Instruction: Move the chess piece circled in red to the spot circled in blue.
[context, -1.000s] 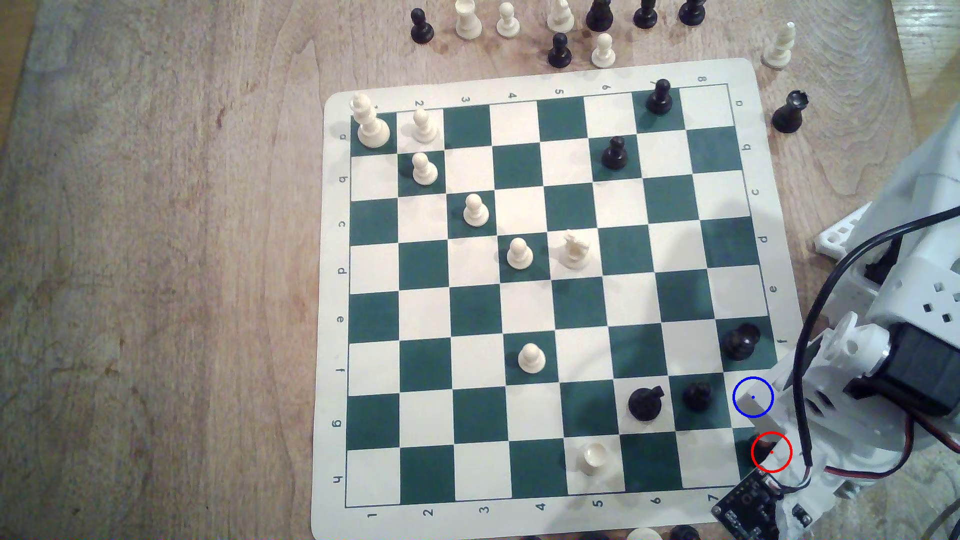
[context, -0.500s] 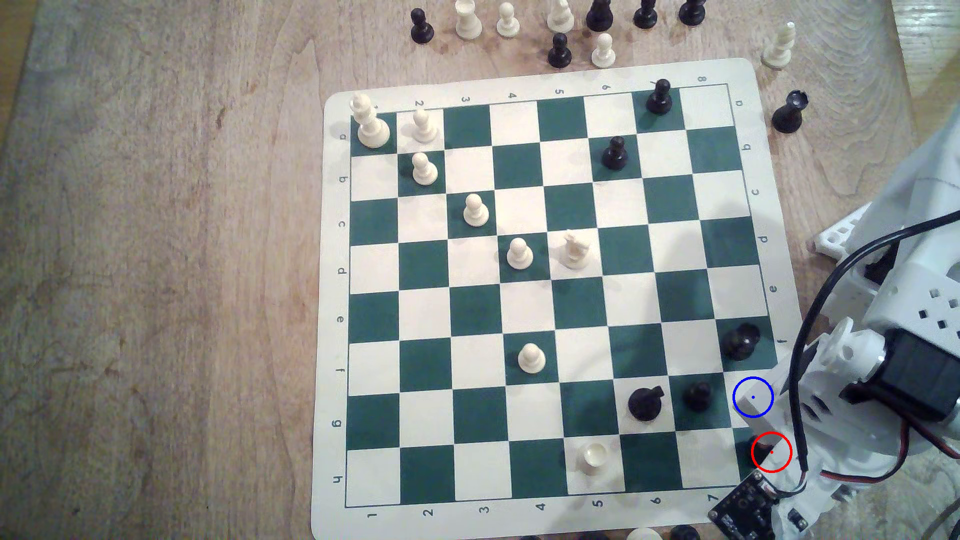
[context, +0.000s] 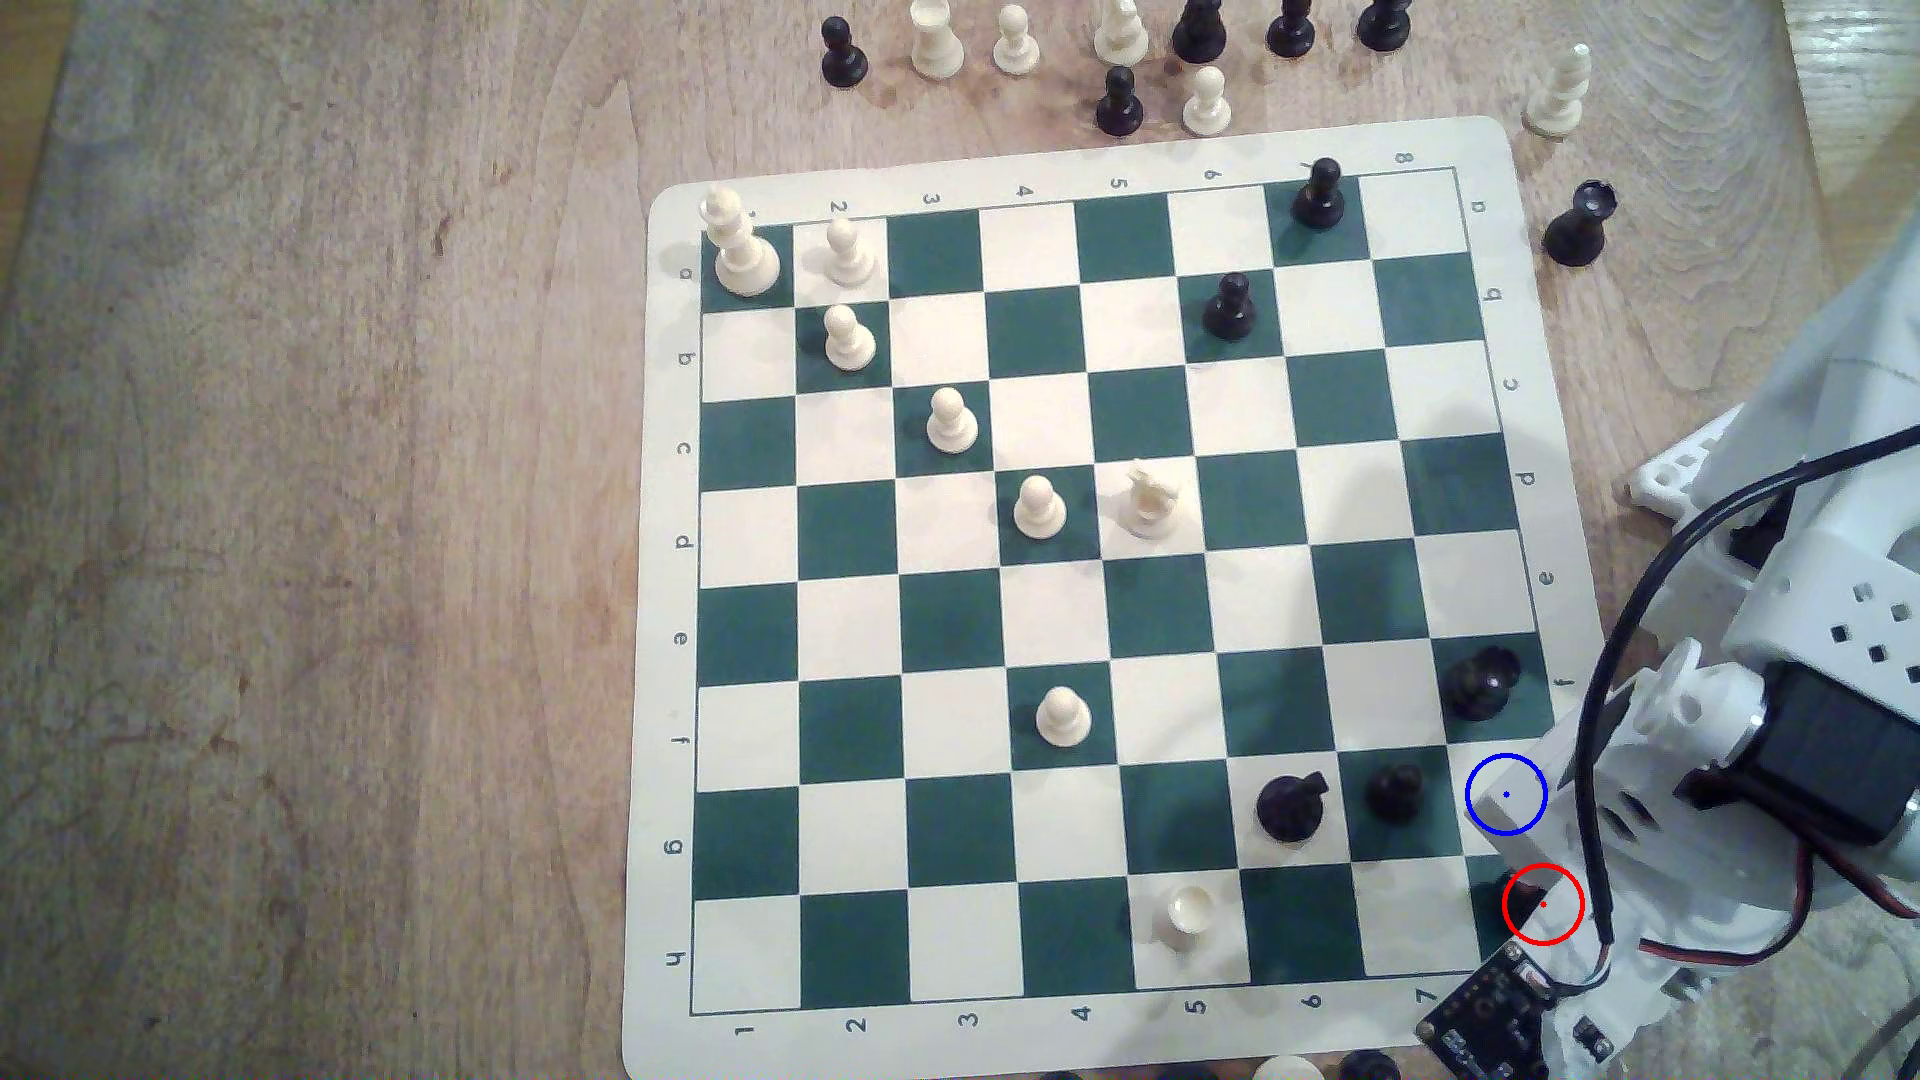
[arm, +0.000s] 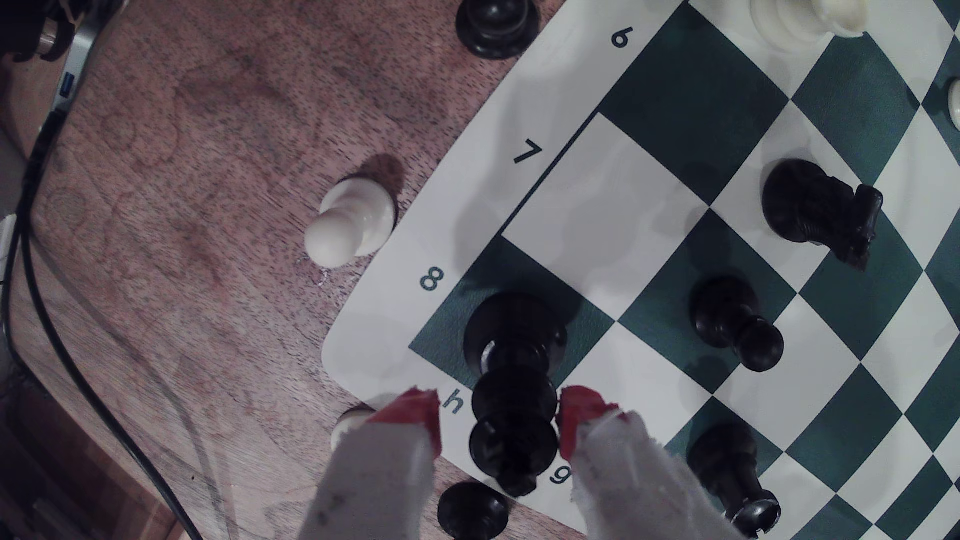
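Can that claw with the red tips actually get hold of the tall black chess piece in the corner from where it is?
Probably yes. The red-tipped gripper straddles the tall glossy black chess piece, one fingertip on each side with small gaps. Nothing sits between them; the nearest black pawn stands a square away.

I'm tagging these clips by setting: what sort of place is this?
Probably a home or hobby tabletop, not a factory: a roll-up chess mat lies on a wooden table, spare chess pieces stand beside it, and loose cables trail across the wood.
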